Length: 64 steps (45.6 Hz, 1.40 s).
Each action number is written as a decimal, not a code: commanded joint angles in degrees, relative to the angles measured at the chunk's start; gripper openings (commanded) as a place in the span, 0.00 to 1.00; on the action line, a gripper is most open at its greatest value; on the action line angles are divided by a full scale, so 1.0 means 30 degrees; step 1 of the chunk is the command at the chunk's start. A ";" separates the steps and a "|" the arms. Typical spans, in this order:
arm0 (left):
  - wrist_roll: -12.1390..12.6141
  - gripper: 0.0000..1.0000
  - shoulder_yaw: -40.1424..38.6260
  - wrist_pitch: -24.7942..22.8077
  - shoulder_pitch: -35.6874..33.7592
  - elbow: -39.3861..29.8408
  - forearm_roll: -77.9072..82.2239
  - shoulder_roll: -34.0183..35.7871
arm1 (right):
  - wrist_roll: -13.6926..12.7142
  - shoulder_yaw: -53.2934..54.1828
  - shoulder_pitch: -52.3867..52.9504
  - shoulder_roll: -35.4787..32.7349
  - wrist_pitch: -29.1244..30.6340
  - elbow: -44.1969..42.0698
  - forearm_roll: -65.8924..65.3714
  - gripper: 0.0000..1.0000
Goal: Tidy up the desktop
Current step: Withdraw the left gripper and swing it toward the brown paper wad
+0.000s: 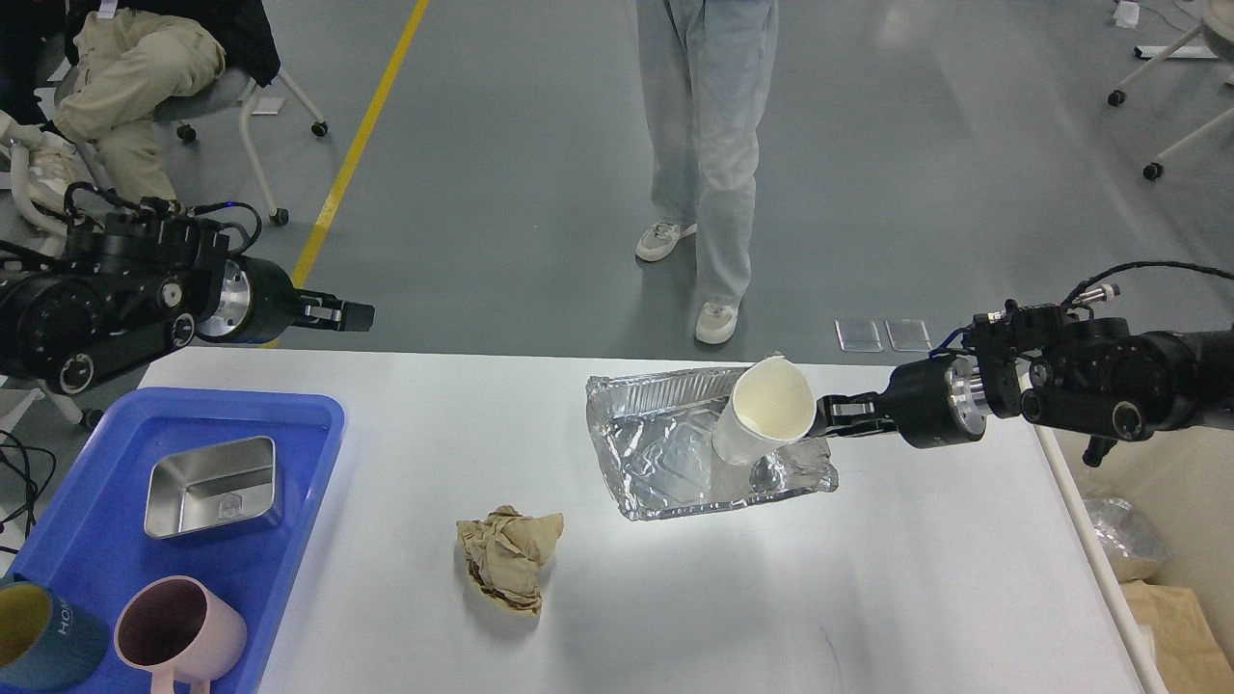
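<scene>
The white desktop (868, 578) fills the lower view. My right gripper (819, 416) is shut on the rim of a white paper cup (762, 413), held tilted just above a crumpled foil tray (665, 463) at mid-table. A crumpled brown paper ball (509, 557) lies on the desktop left of the tray. My left gripper (352, 314) hovers above the far left edge of the table, away from every item; its fingers are seen side-on and cannot be told apart.
A blue plastic tray (289, 540) at the left holds a metal box (212, 485), a pink mug (181, 636) and a dark blue-green mug (43, 641). A person (709, 154) stands beyond the far edge. A bin with foil and paper waste (1138, 559) sits off the right edge.
</scene>
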 commanded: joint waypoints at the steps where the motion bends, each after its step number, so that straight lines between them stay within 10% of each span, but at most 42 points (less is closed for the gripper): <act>1: -0.0027 0.72 -0.0260 0.1065 -0.0122 -0.3053 0.1522 0.1924 | -0.0002 0.0027 -0.0052 0.0073 -0.0034 -0.0027 -0.0001 0.00; 18: -0.1257 0.73 -0.1286 0.0889 -0.1323 -1.0612 0.1758 0.8221 | -0.0002 0.0174 -0.0227 0.0191 -0.0064 -0.0085 -0.0001 0.00; 28: -0.1755 0.74 -0.2016 -0.2298 -0.1880 -1.3337 0.1758 1.2815 | -0.0002 0.0203 -0.0257 0.0336 -0.0093 -0.0143 -0.0001 0.00; 52: -0.1785 0.76 -0.5034 -0.8543 -0.1822 -1.4454 0.1758 1.8742 | -0.0002 0.0203 -0.0374 0.0425 -0.0152 -0.0261 -0.0001 0.00; 64: -0.1551 0.76 -0.5212 -0.8107 -0.1559 -1.4249 0.1758 1.7574 | -0.0002 0.0261 -0.0345 0.0425 -0.0239 -0.0232 0.0028 0.00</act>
